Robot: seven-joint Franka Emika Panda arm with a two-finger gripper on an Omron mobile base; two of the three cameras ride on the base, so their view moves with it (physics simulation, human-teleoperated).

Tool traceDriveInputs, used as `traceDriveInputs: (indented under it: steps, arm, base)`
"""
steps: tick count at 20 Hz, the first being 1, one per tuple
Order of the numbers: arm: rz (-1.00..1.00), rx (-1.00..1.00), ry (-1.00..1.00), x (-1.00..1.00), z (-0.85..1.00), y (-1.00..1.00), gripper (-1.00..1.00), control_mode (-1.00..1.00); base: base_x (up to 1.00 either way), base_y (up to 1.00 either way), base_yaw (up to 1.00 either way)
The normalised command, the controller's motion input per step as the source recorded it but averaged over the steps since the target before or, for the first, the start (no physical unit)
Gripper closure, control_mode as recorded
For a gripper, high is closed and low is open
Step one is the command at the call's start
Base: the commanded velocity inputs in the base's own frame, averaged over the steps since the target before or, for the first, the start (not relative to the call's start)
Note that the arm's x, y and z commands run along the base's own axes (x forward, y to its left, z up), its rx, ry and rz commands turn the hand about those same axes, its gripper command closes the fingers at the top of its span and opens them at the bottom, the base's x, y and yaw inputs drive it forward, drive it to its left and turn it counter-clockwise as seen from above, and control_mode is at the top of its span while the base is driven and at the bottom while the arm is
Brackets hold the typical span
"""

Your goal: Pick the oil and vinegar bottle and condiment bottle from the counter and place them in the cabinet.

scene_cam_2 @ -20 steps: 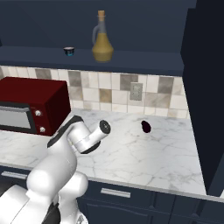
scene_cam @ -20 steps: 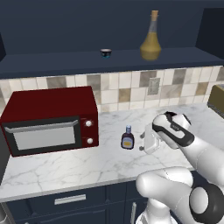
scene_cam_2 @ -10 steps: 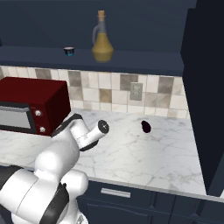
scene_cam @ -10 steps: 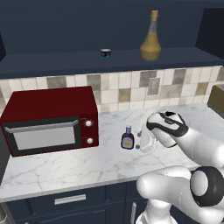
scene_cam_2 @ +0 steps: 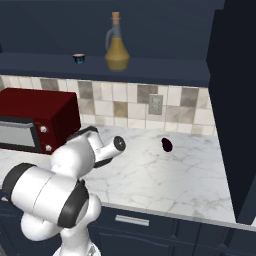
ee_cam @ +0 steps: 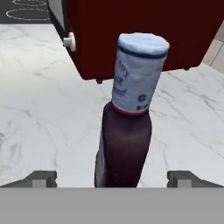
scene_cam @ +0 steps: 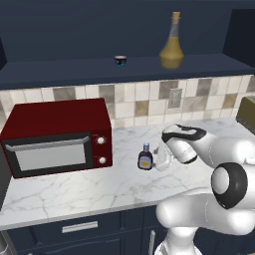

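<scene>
Counter (scene_cam: 74,187) white marble, microwave (scene_cam: 55,134) left | condiment bottle (ee_cam: 129,127) upright | gripper (ee_cam: 111,178) spread wide, ungrasped

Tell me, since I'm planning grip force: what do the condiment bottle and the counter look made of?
The condiment bottle looks like smooth, dark purple-brown plastic or glass, faintly glossy, with a pale matte cap; which one is unclear. The counter looks like polished white marble with grey veins, hard and slick.

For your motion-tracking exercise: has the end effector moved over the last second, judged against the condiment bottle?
Yes. In the left base view the end effector has closed in leftward on the condiment bottle, which stands in place beside the red microwave.
</scene>
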Motion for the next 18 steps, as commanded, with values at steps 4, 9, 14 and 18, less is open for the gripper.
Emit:
traceDriveInputs:
  steps: [4, 9, 14, 18]
  arm:
    - [0.0, 0.02, 0.0, 0.27, -0.16, 0.0, -1.0, -1.0]
    - [0.0, 0.02, 0.0, 0.17, -0.19, 0.06, -1.0, -1.0]
    - [0.0, 0.0, 0.0, 0.04, -0.16, 0.19, -1.0, -1.0]
    - [0.0, 0.0, 0.0, 0.04, -0.14, 0.23, -1.0, -1.0]
  base:
    - [0.0, 0.0, 0.0]
    - [0.0, 0.0, 0.0]
    - [0.0, 0.0, 0.0]
    - [0.0, 0.0, 0.0]
